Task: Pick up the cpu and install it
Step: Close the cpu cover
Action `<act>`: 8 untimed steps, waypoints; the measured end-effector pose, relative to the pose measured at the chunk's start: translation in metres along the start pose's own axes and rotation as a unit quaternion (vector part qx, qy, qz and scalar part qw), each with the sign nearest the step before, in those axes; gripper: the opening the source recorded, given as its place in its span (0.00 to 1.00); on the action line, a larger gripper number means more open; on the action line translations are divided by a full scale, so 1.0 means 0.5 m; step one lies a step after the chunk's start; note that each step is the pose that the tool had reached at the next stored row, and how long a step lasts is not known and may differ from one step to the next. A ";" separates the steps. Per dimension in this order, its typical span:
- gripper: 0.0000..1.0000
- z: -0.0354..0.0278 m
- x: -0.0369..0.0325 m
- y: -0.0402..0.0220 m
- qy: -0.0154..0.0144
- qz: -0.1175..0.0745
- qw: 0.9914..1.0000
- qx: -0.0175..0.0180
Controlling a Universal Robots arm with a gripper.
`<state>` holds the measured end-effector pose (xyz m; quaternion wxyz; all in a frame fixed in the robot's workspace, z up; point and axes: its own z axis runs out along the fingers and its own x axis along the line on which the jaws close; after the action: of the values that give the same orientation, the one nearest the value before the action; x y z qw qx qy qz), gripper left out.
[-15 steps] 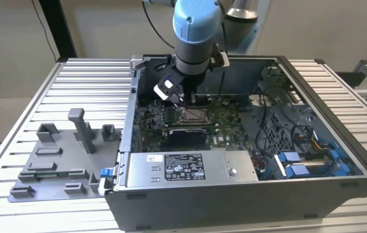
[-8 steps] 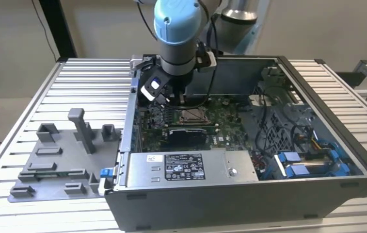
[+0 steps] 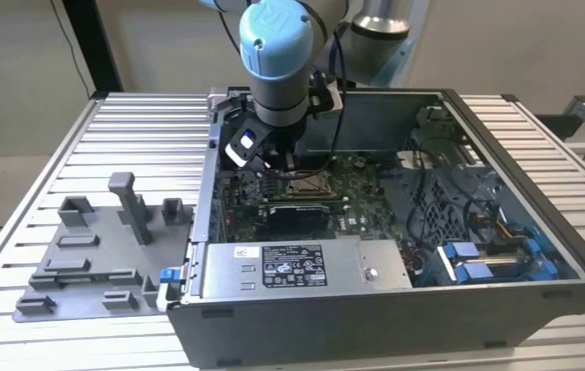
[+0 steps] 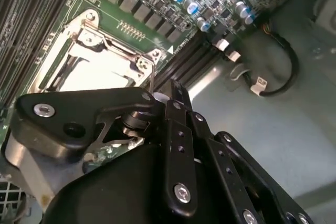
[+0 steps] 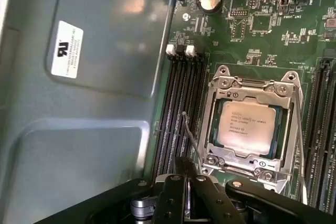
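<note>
Hand [image 3: 270,161] is down inside the open computer case [image 3: 375,325] over the motherboard [image 5: 252,30], can't tell if it's clenched or released, and the cpu [image 5: 245,128] sits flat in the socket frame [image 5: 208,129] just beside it.

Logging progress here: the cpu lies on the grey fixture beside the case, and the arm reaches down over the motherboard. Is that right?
No. The cpu is not on the grey fixture; the first wrist view shows it seated inside the metal socket frame on the motherboard. The arm does reach down over the motherboard.
</note>
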<state>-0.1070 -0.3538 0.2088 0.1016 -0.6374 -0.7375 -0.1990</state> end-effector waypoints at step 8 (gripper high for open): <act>0.00 0.014 -0.006 -0.002 0.000 -0.002 1.000 0.001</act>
<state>-0.1068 -0.3538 0.2011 0.1019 -0.6360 -0.7386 -0.1988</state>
